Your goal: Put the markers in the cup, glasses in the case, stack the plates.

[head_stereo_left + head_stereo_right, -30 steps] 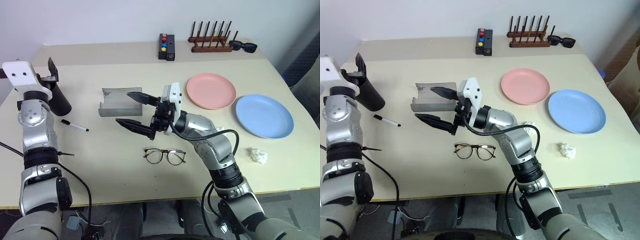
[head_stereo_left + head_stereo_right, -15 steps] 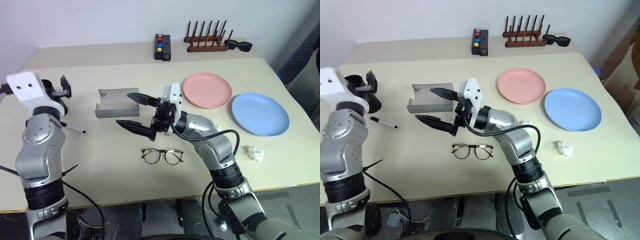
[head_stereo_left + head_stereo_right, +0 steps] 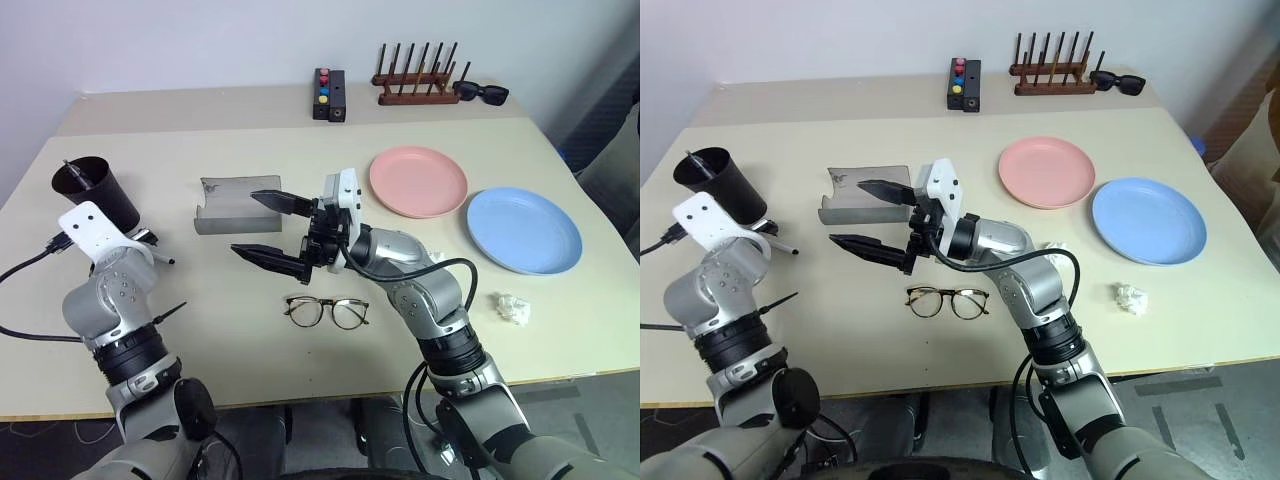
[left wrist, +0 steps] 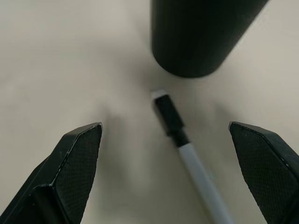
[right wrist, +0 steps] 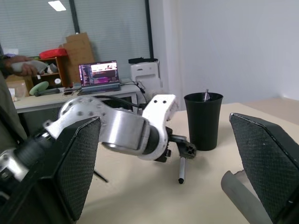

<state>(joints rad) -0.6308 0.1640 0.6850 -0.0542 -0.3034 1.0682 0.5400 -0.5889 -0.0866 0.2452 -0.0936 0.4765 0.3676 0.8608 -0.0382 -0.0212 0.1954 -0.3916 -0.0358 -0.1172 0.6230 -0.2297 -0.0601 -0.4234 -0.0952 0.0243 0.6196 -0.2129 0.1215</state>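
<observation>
Upright at ten o'clock on the table (image 3: 250, 340), the cup (image 3: 96, 191) holds one marker (image 3: 77, 176). Its case (image 3: 225, 205) lies open, unfilled. Both the left tool (image 4: 170, 154) and right tool (image 3: 258, 224) are spread, gripping nothing.

Beige table (image 3: 300, 350) against white wall (image 3: 200, 40); beyond, desk (image 5: 70, 100) with laptop (image 5: 98, 77), window blinds (image 5: 112, 28).
</observation>
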